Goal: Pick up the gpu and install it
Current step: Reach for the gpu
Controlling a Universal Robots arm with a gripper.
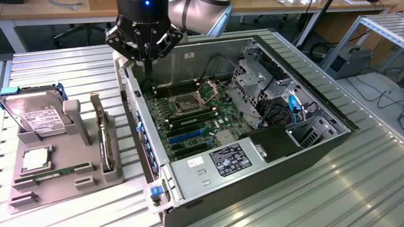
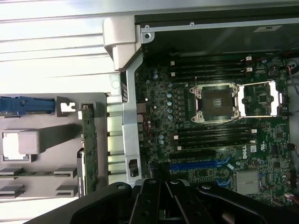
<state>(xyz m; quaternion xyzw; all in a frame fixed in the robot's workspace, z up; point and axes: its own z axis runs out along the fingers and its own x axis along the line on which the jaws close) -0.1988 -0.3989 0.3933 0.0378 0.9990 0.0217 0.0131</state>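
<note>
The gpu (image 1: 103, 138) stands on its long edge in a slot of the grey holder (image 1: 56, 182), just left of the open computer case (image 1: 252, 189). Its long axis runs far to near, with what looks like the silver bracket at the far end. Seen edge-on, its cooler face is hard to make out. Its lower edge is sunk in the slot. In the wrist view the gripper body cuts off one end of the green board (image 2: 88, 149). The gripper (image 1: 149, 66) hangs over the case's far left corner, fingers pressed together, holding nothing.
</note>
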